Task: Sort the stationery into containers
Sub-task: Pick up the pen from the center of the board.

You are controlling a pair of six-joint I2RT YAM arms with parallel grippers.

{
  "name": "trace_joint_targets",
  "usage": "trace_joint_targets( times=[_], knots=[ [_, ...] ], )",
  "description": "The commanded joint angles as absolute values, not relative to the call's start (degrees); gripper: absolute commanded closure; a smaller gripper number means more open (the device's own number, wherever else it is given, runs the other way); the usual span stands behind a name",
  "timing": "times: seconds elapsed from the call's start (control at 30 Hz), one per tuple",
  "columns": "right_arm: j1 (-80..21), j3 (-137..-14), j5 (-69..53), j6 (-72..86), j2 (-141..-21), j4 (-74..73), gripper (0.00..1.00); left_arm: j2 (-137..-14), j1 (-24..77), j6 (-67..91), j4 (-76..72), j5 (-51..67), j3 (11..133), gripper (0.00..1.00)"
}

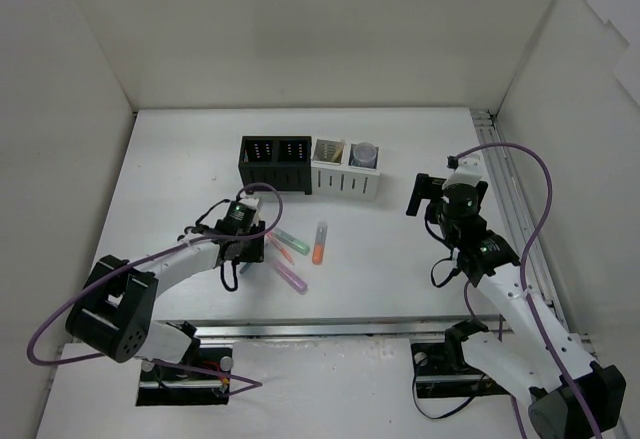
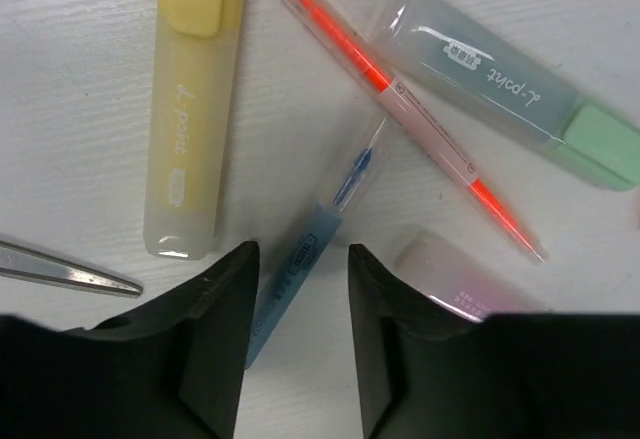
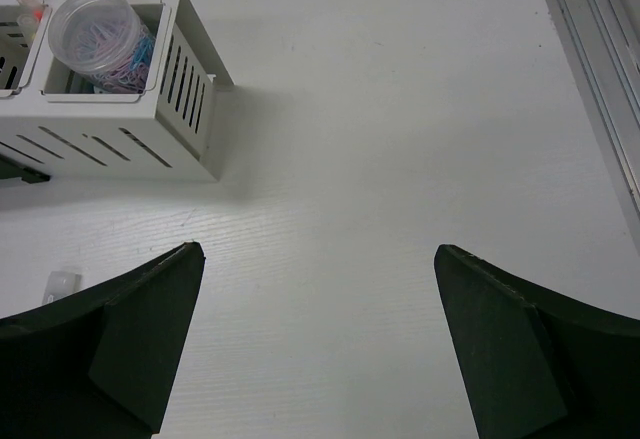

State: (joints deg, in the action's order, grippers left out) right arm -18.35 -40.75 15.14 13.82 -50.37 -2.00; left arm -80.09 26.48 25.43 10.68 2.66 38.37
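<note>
The pick-up step is in hand: the left gripper (image 2: 303,289) is straddling the thin translucent blue pen (image 2: 318,239) lying beside the pale yellow plastic marker (image 2: 190,109), its fingers partly spread and not yet pinching. The next move probably calls for squeezing and lifting towards the black slatted organiser (image 1: 275,162). The right gripper (image 3: 320,339) is hovering, fingers spread wide and empty.

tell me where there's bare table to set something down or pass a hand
Bare table lies behind the black organiser and white organiser, and between the white one and the right arm. Crowded: the markers by the left arm.
</note>
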Motion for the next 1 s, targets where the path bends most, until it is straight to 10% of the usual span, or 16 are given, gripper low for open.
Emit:
trace_joint_targets(
  times=[0.0,0.27,0.63,0.97],
  knots=[
    [-17.93,-43.77,16.08,13.62,-50.89,0.53,0.02,-81.12,27.24,25.31,11.69,2.64,41.13,0.67],
    [-17.93,-43.68,16.26,13.54,-50.54,0.44,0.02,-84.81,31.03,24.43,15.37,-2.89,45.87,1.0],
    [-17.75,-43.42,16.08,13.27,-48.78,0.35,0.02,-67.62,37.0,21.81,18.55,-5.54,47.55,1.0],
    [-17.58,-40.96,17.49,13.8,-46.15,4.82,0.02,-74.07,36.48,2.31,-18.7,-0.71,61.21,1.0]
  ],
)
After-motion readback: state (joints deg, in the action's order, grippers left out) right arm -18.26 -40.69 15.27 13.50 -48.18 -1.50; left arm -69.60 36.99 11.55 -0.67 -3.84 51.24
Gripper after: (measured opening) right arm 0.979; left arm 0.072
